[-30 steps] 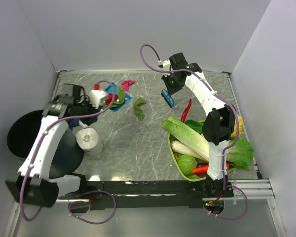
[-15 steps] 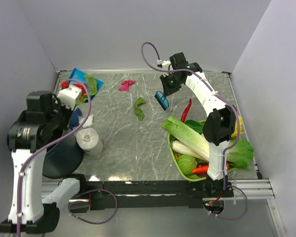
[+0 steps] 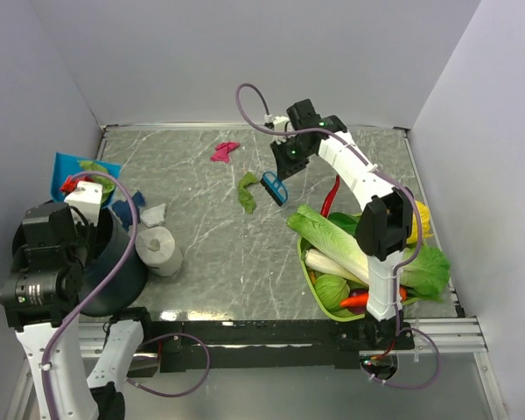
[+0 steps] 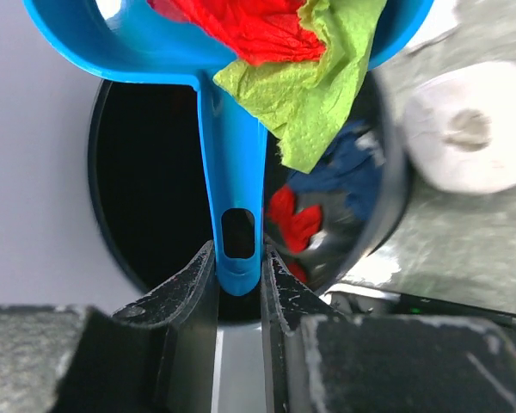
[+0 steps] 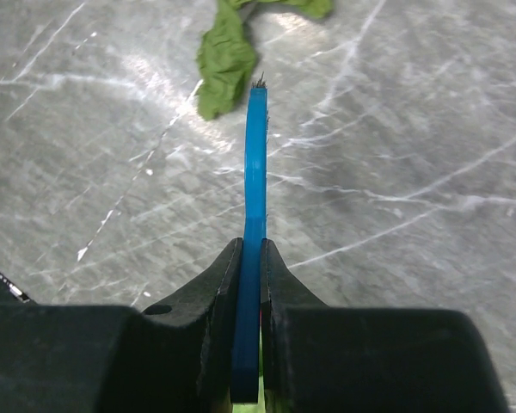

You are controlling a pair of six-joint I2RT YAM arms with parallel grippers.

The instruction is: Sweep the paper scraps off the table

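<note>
left gripper (image 4: 238, 258): clamped on the handle of the blue dustpan (image 4: 232, 163); we see both fingers pressed to its sides
dustpan load: red scrap (image 4: 258, 26) and green scrap (image 4: 314, 95) sit in the pan, with the green one hanging over the lip
bin (image 4: 129, 198): black, directly under the pan; red and blue wads are already inside
step in hand: we judge it as tipping the load into the bin
how to do it well: we keep the lip over the middle of the bin mouth, tilt slowly and don't loosen the grip; the overhanging green piece could drop near the rim, on the side of the tissue roll (image 4: 469, 129)
right gripper (image 5: 249, 258): closed tight on the blue brush (image 5: 255, 163), bristle end just beside the loose green scrap (image 5: 224, 60)
still on the table (image 3: 219, 254): that green scrap, a magenta scrap (image 3: 225, 151) farther back and a white scrap (image 3: 153, 213) by the roll
next for the brush: we'd hold off sweeping until the pan is back down
</note>
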